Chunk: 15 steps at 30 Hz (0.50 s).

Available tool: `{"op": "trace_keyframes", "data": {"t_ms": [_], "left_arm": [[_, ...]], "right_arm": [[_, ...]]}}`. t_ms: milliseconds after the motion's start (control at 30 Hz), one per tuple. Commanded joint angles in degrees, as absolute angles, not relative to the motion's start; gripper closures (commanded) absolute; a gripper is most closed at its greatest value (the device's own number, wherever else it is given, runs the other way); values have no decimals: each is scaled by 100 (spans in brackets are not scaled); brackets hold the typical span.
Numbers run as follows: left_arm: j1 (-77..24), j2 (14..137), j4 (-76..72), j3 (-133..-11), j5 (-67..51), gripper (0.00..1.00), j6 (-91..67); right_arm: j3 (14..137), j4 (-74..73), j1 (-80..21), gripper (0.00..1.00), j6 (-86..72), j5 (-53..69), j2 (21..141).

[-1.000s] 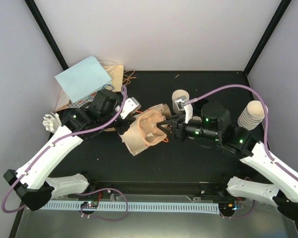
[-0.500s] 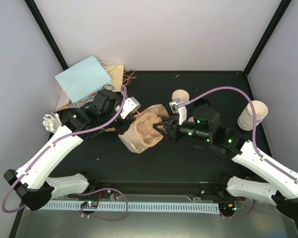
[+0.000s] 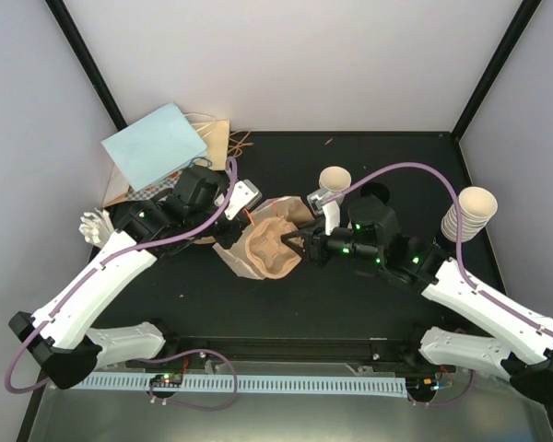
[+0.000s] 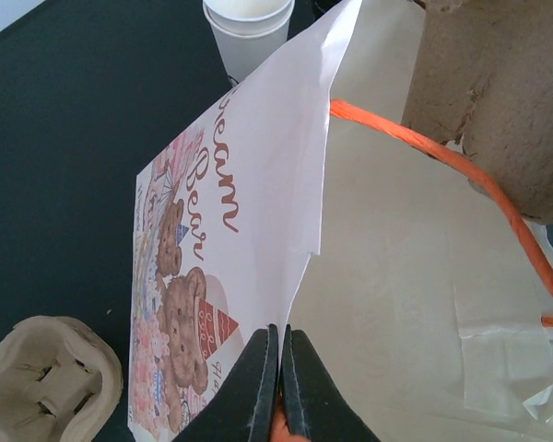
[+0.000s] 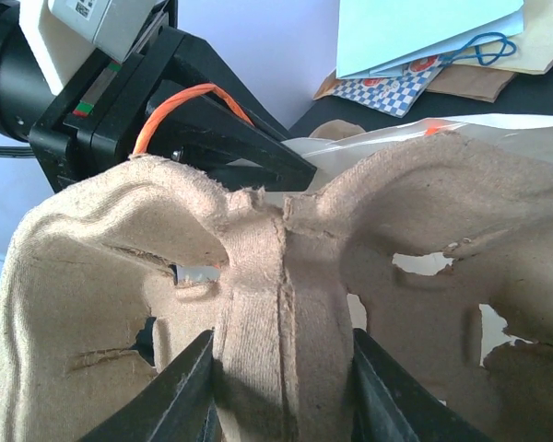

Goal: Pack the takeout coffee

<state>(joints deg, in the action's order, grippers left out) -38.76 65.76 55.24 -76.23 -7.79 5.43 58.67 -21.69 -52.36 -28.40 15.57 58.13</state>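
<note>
Black tabletop (image 3: pixel 387 152), white walls, black frame posts.

Top view: printed cream paper bag with orange handles (image 3: pixel 235 259) is held upright mid-table, mouth upwards. Left gripper (image 3: pixel 230 226) sits at the bag's far-left lip. Right gripper (image 3: pixel 297 246) is at the bag's mouth, with the brown moulded pulp cup tray (image 3: pixel 275 247) partly inside. Cream-white tapered paper cup (image 3: pixel 335 180) stands upright beyond the mouth, far-right of the bag and apart from it; no lid visible. Right arm is nearer to it.

Left wrist: left gripper (image 4: pixel 278 368) is pressed together, pinching the bag's upper lip near the handle and holding the mouth open. The cup (image 4: pixel 249 28) stands just past the bag's far corner. A second pulp tray (image 4: pixel 46 387) lies beside the printed face.

Right wrist: right gripper (image 5: pixel 281 387) is clamped on the tray's (image 5: pixel 120 276) centre ridge, a finger against each side. It holds the tray, not the cup. My read: the tray goes in first, then the cup.
</note>
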Motion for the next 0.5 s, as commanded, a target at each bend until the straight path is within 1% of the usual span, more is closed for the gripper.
{"op": "trace_keyframes", "data": {"t_ms": [0,467], "left_arm": [[-3911,6667,5392,-7761,-738,98,484],[-3911,6818,5340,-7887,-637,98,468]], "right_arm": [[5820,-2254,-5221,65,-2695,1646,5801],[5972,-2370,-5221,66,-2811,1581,5731]]}}
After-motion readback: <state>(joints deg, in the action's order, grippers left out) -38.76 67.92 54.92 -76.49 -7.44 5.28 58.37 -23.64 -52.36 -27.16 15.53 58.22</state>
